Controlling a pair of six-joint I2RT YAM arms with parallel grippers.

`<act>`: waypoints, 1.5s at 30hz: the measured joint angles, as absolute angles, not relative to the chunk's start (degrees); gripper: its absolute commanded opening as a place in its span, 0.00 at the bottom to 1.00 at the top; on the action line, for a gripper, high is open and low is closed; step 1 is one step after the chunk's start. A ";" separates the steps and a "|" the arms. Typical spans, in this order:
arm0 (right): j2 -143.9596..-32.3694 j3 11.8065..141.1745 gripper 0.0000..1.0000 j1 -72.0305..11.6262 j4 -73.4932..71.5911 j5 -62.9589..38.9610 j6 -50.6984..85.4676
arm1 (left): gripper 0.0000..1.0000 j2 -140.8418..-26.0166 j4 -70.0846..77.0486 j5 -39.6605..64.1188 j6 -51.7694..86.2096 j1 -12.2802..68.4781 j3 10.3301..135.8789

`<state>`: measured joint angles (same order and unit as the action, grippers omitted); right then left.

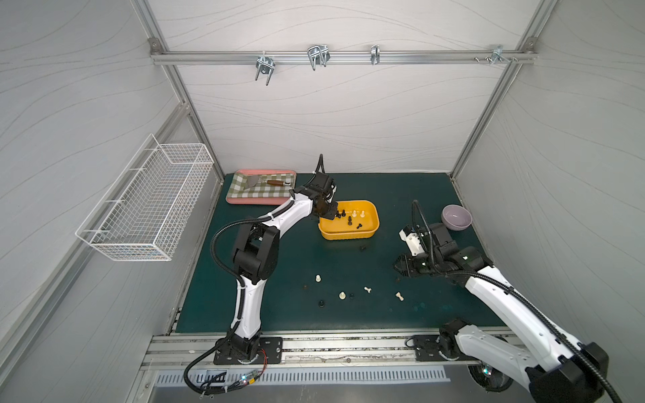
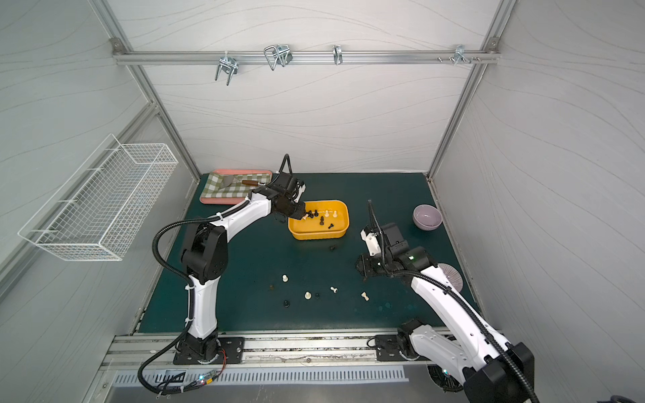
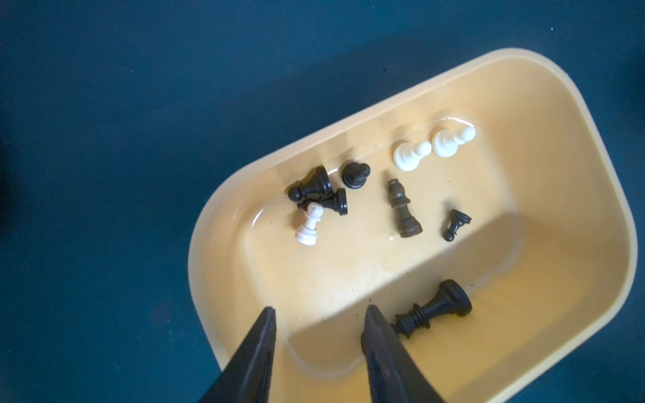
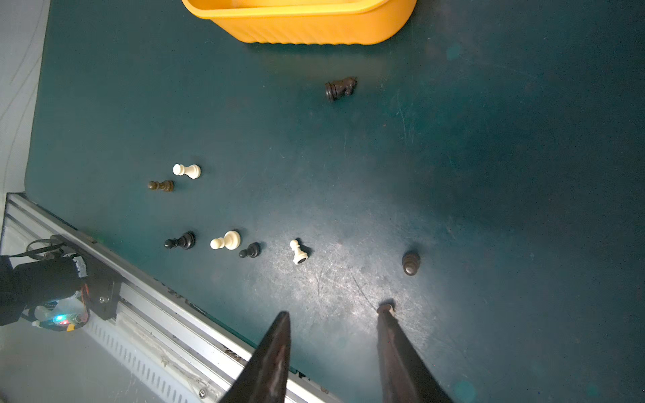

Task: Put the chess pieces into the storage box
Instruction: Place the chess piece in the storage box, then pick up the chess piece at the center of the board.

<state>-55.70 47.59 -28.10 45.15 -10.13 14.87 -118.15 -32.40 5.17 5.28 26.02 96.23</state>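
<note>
Since the loose chess pieces [image 1: 342, 296] lie scattered on the near half of the mat [image 1: 279, 314], the right gripper [image 4: 335, 311], jaws apart and empty, angled down low over it, is the nearer one; a brown pawn [image 4: 410, 263] stands just ahead of it. Farther back, the left gripper [image 3: 320, 308] hangs parted and empty over the yellow box [image 1: 349, 234], which has several pieces inside.

Chess pieces [image 3: 403, 209] lie inside and before storage box [image 1: 345, 234].

A white wire basket [image 1: 146, 206] hangs on the left wall. On a dark green mat [image 1: 314, 265], a pink-rimmed checkered tray [image 1: 251, 201] holds a wooden-handled scraper [image 1: 268, 182]. A lilac bowl [image 1: 456, 217] sits far right.
</note>
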 measured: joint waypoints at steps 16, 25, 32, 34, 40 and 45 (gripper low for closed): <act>-60.23 47.44 0.41 -28.10 45.12 -7.46 15.53 | 0.45 -98.85 -27.57 10.22 9.26 26.04 77.97; -67.09 45.67 0.40 -28.45 44.62 -2.39 19.29 | 0.45 -91.05 -26.41 10.33 12.10 27.55 66.72; -70.41 42.13 0.38 -28.91 43.68 -0.19 23.14 | 0.45 -85.91 -26.22 10.28 14.22 28.42 61.17; -70.91 41.56 0.39 -29.21 43.48 0.38 23.81 | 0.45 -85.45 -26.24 10.13 14.35 28.86 60.84; -71.99 41.25 0.38 -29.61 42.41 1.45 24.73 | 0.45 -85.17 -26.22 9.78 14.85 30.20 60.01; -73.67 41.25 0.36 -29.65 41.30 1.58 24.64 | 0.45 -84.49 -26.13 9.41 15.55 31.14 59.00</act>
